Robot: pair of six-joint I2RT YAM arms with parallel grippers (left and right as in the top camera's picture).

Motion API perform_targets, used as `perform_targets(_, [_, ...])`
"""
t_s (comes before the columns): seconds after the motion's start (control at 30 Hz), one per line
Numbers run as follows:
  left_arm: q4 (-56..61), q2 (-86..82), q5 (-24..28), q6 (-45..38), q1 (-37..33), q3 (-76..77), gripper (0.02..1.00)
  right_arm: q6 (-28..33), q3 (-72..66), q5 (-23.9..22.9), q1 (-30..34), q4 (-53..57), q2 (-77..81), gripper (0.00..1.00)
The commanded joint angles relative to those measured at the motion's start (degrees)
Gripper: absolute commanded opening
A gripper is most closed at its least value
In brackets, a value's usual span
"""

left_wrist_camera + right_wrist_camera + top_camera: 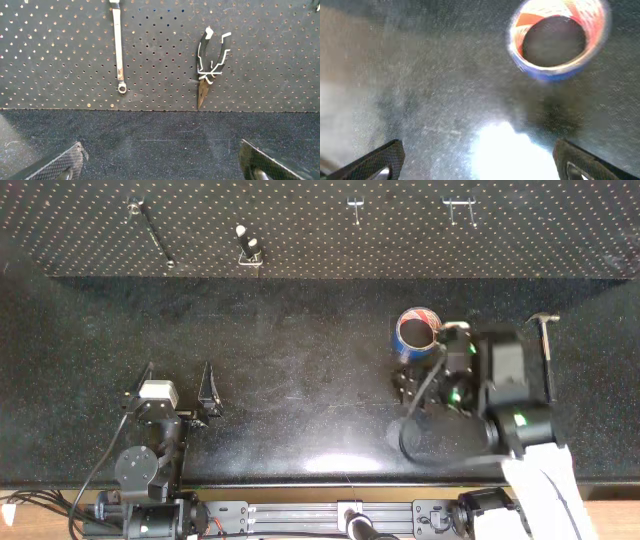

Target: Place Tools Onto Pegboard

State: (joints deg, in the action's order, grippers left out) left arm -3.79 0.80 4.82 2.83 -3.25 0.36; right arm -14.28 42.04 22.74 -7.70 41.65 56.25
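Quick count: one wrench [118,45] and one pliers [204,85] are hanging on the pegboard [300,220], which stands along the tabletop's [290,380] back edge. Both are on its left part, with the wrench further left. There are also two hooks [355,210] further right on the board, one roll of tape [418,332] and one hammer [546,340]. The tape and hammer are both lying on the tabletop. The tape sits right of the middle, closer to the back edge than the front, with its hole facing up. The hammer is near the back right corner, head toward the back edge. It's just right of the right arm [500,380], so the head and shaft show. The top of the wrench is cut off in the left wrist view. The right tool [480,167] is released, fingers spread wide with nothing between them. It's over bare tabletop with the tape near it on the back-edge side, outside the fingers and not touching them going by its wrist view. The left tool [177,385] is released too and holds nothing. It's over the left half of the tabletop facing the board, well apart from the tape and hammer.
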Motion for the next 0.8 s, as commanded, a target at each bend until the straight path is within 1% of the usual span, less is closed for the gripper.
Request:
perform_targets(0.03, [-0.3,-0.6,0.8,-0.5,0.0,0.0,0.993,4.3,8.5,-1.9,-3.1,2.4,10.4,0.976])
perform_targets(0.07, [-0.3,-0.6,0.8,-0.5,0.0,0.0,0.996,5.9,9.7,-3.5,-3.3,3.5,12.2,0.976])
perform_targets(0.13, [-0.3,-0.6,0.8,-0.5,0.0,0.0,0.993,9.1,12.3,-4.3,-3.4,4.1,15.9,0.974])
perform_targets(0.17, [-0.3,-0.6,0.8,-0.5,0.0,0.0,0.996,9.3,13.4,-6.4,-3.4,3.9,18.2,0.976])
perform_targets(0.2, [-0.3,-0.6,0.8,-0.5,0.0,0.0,0.996,11.4,14.4,-8.5,-3.4,3.9,20.5,0.976])
perform_targets(0.23, [-0.3,-0.6,0.8,-0.5,0.0,0.0,0.993,12.5,15.1,-8.6,-3.4,2.8,22.4,0.976])
perform_targets(0.33, [-0.3,-0.6,0.8,-0.5,0.0,0.0,0.993,12.5,16.0,-8.5,-3.4,-2.6,26.5,0.974])
perform_targets(0.4, [-0.3,-0.6,0.8,-0.5,0.0,0.0,0.996,12.7,16.0,-6.7,-3.4,-6.5,29.0,0.974])
perform_targets(0.43, [-0.3,-0.6,0.8,-0.5,0.0,0.0,0.993,12.7,16.0,-6.7,-3.4,-8.7,30.8,0.976])
perform_targets(0.63, [-0.3,-0.6,0.8,-0.5,0.0,0.0,0.993,12.7,15.9,-6.6,-3.4,-9.5,35.5,0.976])
perform_targets(0.7, [-0.3,-0.6,0.8,-0.5,0.0,0.0,0.993,12.9,15.9,-6.6,-3.4,-12.4,37.9,0.976])
perform_targets(0.8, [-0.3,-0.6,0.8,-0.5,0.0,0.0,0.993,12.9,15.8,-6.1,-3.9,-12.0,39.9,0.976])
